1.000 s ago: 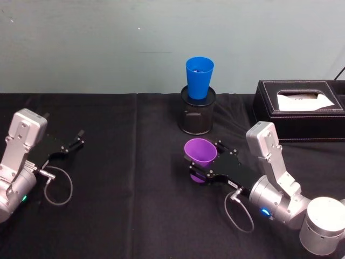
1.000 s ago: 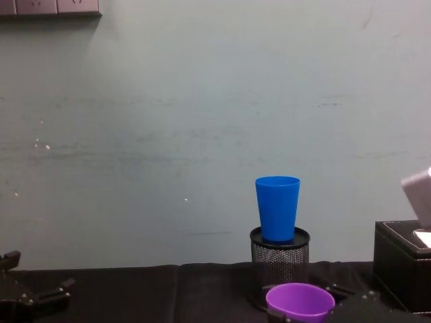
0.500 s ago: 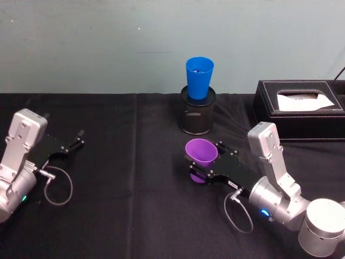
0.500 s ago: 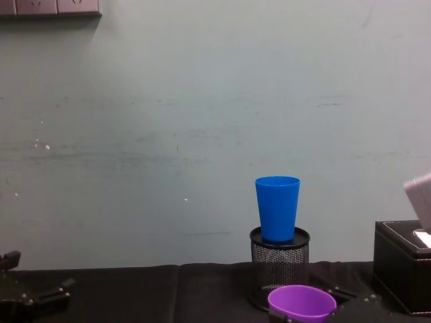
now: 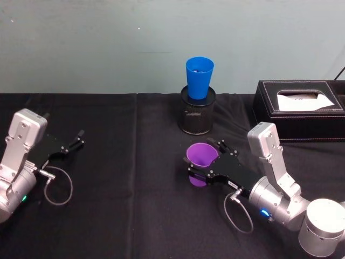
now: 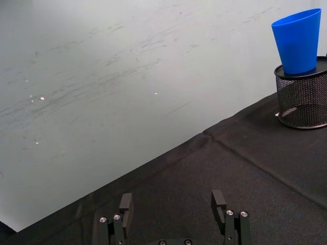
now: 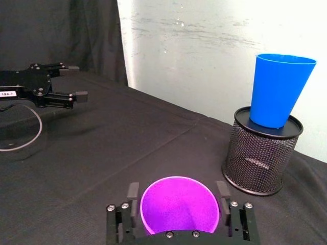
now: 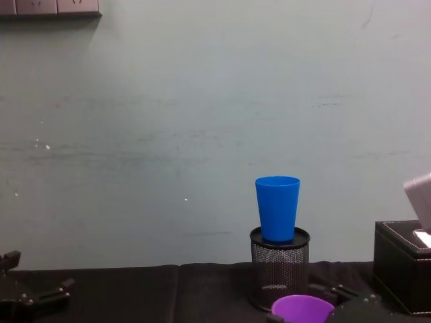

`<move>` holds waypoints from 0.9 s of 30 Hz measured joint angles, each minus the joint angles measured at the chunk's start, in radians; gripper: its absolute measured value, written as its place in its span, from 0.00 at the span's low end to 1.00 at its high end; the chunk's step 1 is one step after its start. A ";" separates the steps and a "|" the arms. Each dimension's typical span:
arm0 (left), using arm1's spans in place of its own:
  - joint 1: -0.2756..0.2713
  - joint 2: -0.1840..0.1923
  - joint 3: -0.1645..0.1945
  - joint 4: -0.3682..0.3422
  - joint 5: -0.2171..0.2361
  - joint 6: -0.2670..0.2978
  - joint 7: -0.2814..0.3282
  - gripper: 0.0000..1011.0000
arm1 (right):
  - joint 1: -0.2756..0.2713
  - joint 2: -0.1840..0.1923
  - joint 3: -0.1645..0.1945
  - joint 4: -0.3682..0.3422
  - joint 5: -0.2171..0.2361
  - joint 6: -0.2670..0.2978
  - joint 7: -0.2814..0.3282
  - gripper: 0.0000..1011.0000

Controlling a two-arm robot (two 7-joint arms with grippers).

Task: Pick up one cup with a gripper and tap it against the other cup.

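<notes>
- right end effector (image 5: 206, 160) opening round the purple cup (image 5: 201, 156), just in front of the mesh holder (image 5: 197, 116)
- blue cup (image 5: 199, 77) sits upright on that holder
- left end effector (image 5: 75, 142) open, empty, well left of the holder

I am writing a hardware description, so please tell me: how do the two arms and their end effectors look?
Both arms are silver-grey with boxy wrist housings. Each carries a flat black end effector: left, right. A thin grey cable loops from each wrist. The left end effector bears a small white label. A small light glows on each arm.
</notes>
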 joint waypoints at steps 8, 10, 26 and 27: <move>0.000 0.000 0.000 0.000 0.000 0.000 0.000 0.99 | 0.001 0.001 -0.001 -0.001 -0.001 -0.001 0.000 0.99; 0.000 0.000 0.000 0.000 0.000 0.000 0.000 0.99 | 0.001 0.001 -0.001 -0.001 -0.001 -0.001 0.000 0.99; 0.000 0.000 0.000 0.000 0.000 0.000 0.000 0.99 | -0.036 -0.015 0.061 -0.069 0.025 -0.055 -0.042 0.99; 0.000 0.000 0.000 0.000 0.000 0.000 0.000 0.99 | -0.038 -0.018 0.067 -0.071 0.024 -0.059 -0.053 0.99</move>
